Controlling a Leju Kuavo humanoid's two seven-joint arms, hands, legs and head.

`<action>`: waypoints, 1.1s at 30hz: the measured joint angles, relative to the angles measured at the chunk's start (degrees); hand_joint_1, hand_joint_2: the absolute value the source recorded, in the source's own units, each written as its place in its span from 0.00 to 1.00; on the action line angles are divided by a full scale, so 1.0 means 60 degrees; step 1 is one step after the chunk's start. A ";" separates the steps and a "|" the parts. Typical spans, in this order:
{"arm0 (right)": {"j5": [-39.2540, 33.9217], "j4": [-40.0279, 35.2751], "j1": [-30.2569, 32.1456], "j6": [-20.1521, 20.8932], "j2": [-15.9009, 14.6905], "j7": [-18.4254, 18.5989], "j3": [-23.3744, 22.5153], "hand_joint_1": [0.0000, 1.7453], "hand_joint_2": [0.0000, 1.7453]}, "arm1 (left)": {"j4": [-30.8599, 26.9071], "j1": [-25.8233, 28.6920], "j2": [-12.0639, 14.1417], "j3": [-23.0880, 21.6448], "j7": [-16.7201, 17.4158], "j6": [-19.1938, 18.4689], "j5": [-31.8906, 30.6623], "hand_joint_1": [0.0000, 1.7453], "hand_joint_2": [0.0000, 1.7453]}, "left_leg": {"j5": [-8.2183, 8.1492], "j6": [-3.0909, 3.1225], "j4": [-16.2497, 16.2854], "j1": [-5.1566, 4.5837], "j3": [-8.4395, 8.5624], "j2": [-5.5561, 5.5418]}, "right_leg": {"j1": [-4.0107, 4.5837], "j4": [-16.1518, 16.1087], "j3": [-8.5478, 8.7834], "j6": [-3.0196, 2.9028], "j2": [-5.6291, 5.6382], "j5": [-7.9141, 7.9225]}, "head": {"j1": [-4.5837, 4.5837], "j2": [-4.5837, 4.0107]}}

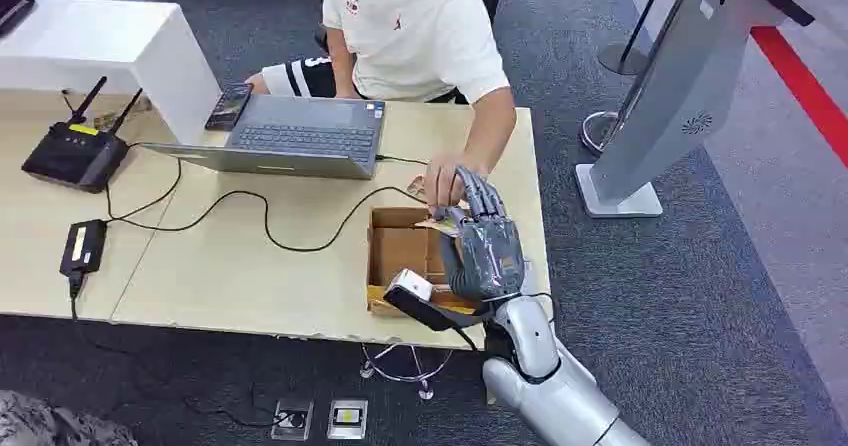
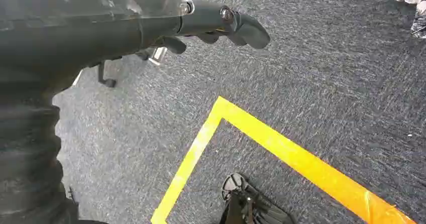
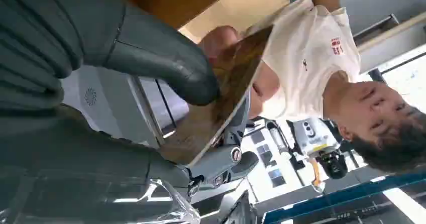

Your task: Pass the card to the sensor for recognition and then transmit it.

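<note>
Card (image 3: 221,98) sits pinched in the right hand (image 1: 483,249) above the box (image 1: 398,251), at a person's hand (image 1: 440,181). Handing over seems nearly done. Left hand (image 2: 221,25) holds nothing.

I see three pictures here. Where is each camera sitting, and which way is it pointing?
Head view: high on the robot, looking down at the table; the right hand is over the cardboard box, at the card that a person's hand also touches.
Left wrist view: behind the left hand, facing grey carpet and yellow floor tape.
Right wrist view: behind the right hand, looking up past the card at the person.
Shared: head and right wrist views both show card, person and right hand.
</note>
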 joint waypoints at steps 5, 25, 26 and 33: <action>-0.0018 0.0000 0.0000 -0.0051 0.0000 0.0000 -0.0004 0.95 1.00 | 0.0000 0.0000 0.0000 -0.0007 -0.0011 -0.0007 0.0000 0.00 1.00 | 0.0000 0.0000 0.0000 0.0000 0.0000 0.0001 | 0.0001 0.0000 -0.0001 0.0000 0.0000 0.0000 | 0.0000 0.0000; -0.0321 0.0018 0.0005 -0.0627 -0.0164 0.0405 -0.0324 1.00 1.00 | 0.0000 0.0001 0.0000 -0.0011 -0.0022 0.0033 0.0131 0.00 1.00 | 0.0000 0.0000 0.0001 0.0000 0.0002 0.0004 | 0.0000 -0.0001 -0.0004 0.0000 0.0004 0.0000 | 0.0000 0.0004; -0.0423 0.0040 0.0013 -0.0744 -0.0175 0.0474 -0.0394 1.00 1.00 | 0.0000 0.0001 0.0000 -0.0011 -0.0022 0.0058 0.0149 0.00 1.00 | 0.0000 0.0000 0.0001 0.0000 0.0003 0.0004 | 0.0000 -0.0001 -0.0005 0.0000 0.0003 0.0000 | 0.0000 0.0000; -0.1694 0.0427 0.0429 -0.0892 -0.0284 -0.0923 -0.1498 1.00 1.00 | 0.0004 0.0006 0.0000 -0.0011 0.0026 0.0313 0.0477 0.00 1.00 | -0.0001 0.0000 0.0002 -0.0003 -0.0002 0.0002 | -0.0003 -0.0001 -0.0003 0.0000 0.0001 0.0000 | 0.0000 0.0000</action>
